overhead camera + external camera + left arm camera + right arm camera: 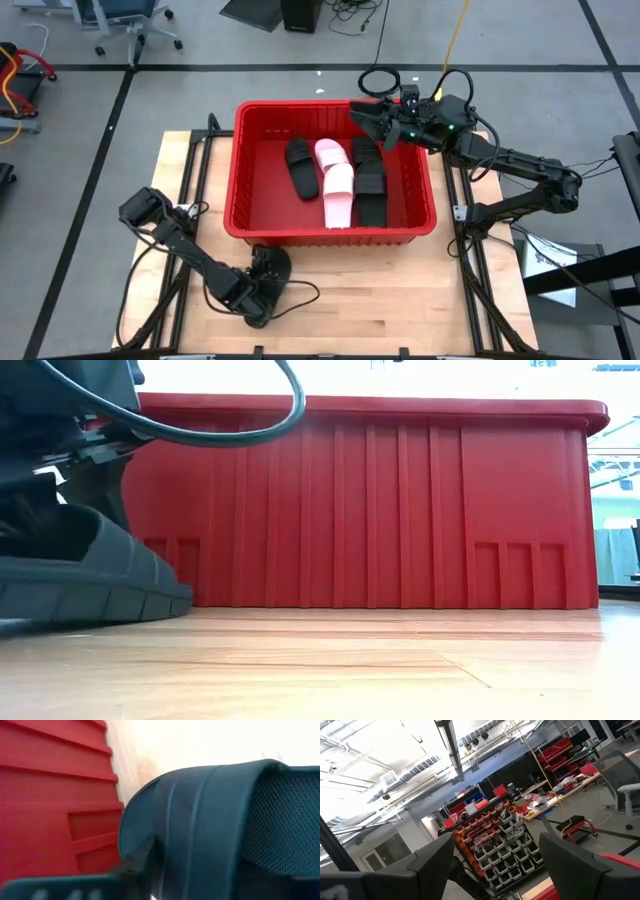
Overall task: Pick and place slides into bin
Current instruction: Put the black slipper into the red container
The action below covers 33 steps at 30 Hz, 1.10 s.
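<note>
Red bin (240,170) at frame centre holds five slides (338,183) — a sixth black slide (210,825) lies on the worktop (400,290), lower left, under the left hand (268,272), grip state unclear. Right hand (372,118) — fingers wide, empty — hovers upper right.

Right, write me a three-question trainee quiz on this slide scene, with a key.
1. How many pale pink slides lie in the red bin?
2. True or false: the right claw is shut on a slide.
3. The black slide outside the bin sits: A) on the table, against the bin's near wall; B) on the floor; C) behind the bin.
Key: 1 two; 2 false, it is open and empty; 3 A.
</note>
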{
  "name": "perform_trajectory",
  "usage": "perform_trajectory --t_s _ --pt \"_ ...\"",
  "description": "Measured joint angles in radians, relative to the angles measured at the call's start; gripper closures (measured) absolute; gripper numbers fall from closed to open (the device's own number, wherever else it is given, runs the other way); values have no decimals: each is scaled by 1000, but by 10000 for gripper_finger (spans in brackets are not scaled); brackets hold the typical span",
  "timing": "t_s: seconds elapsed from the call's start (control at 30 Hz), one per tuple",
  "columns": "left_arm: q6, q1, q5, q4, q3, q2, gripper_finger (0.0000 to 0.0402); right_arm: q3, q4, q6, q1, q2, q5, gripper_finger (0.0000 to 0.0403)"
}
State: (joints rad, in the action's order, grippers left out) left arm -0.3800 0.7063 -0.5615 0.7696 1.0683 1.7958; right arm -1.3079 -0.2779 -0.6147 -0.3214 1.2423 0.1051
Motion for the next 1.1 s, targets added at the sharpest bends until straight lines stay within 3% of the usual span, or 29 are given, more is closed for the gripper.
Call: perform_trajectory --t_s 0.2,0.37,0.6,0.8,0.97,1.1 --pt "10 2 73 8 0 -40 388 0 0 2 -15 0 -1 122" --pt "-19 16 138 6 0 -130 391 0 0 2 -41 0 -2 122" --pt "16 48 199 -16 74 -354 394 0 0 0 -72 0 0 122" --pt "156 22 80 -20 280 -474 396 0 0 8 -91 0 0 122" --pt "330 -44 -35 -18 509 -478 399 0 0 6 -92 0 -3 122" --pt "483 -145 -190 -18 665 -478 394 0 0 -4 -92 0 -6 122"
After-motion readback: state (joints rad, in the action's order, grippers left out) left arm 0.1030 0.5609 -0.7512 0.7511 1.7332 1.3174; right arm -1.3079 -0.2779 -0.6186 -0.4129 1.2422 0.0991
